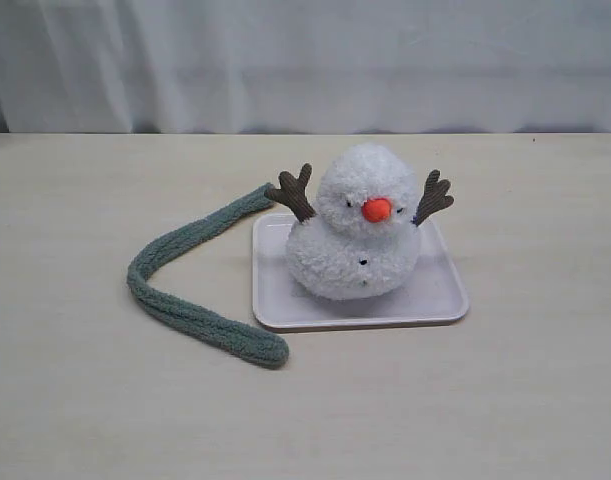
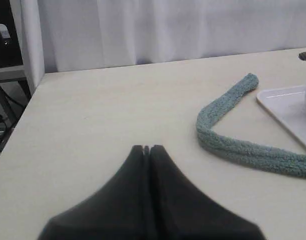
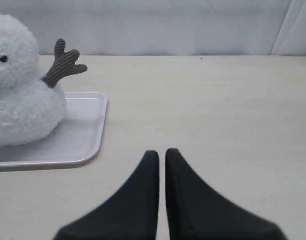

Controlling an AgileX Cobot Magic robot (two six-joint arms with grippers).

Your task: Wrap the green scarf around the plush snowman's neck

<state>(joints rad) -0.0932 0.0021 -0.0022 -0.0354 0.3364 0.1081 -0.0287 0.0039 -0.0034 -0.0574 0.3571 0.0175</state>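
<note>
With left pincer (image 2: 146, 148) and right pincer (image 3: 162, 152) together and empty, the snowman (image 1: 355, 235) may be toppled if the scarf (image 1: 200, 323) is tugged against it.

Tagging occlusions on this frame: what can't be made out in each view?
Exterior view: left gripper and right gripper out of frame; plush snowman hides the tray behind it.
Left wrist view: snowman nearly all cut off by the picture edge; one end of the green scarf runs off it too.
Right wrist view: scarf absent; snowman's far side and second arm cut off by the edge.
</note>
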